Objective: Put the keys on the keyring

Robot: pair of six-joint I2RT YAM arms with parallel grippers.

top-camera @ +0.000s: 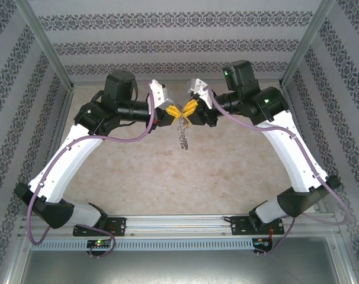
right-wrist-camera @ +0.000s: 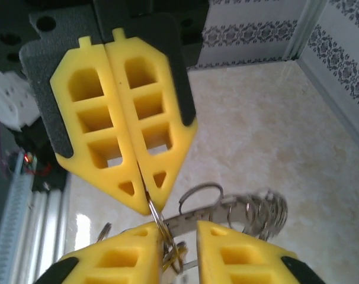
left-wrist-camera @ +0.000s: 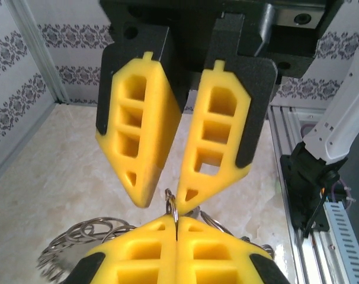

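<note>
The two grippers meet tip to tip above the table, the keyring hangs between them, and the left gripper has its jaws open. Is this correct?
Not quite. The left gripper is shut, closed tight on a loop of the keyring, as the left wrist view shows. The rest of the statement is right.

Striped damask-patterned walls (top-camera: 179,35), beige marbled tabletop (top-camera: 227,171), aluminium corner posts (top-camera: 44,44), even soft light
</note>
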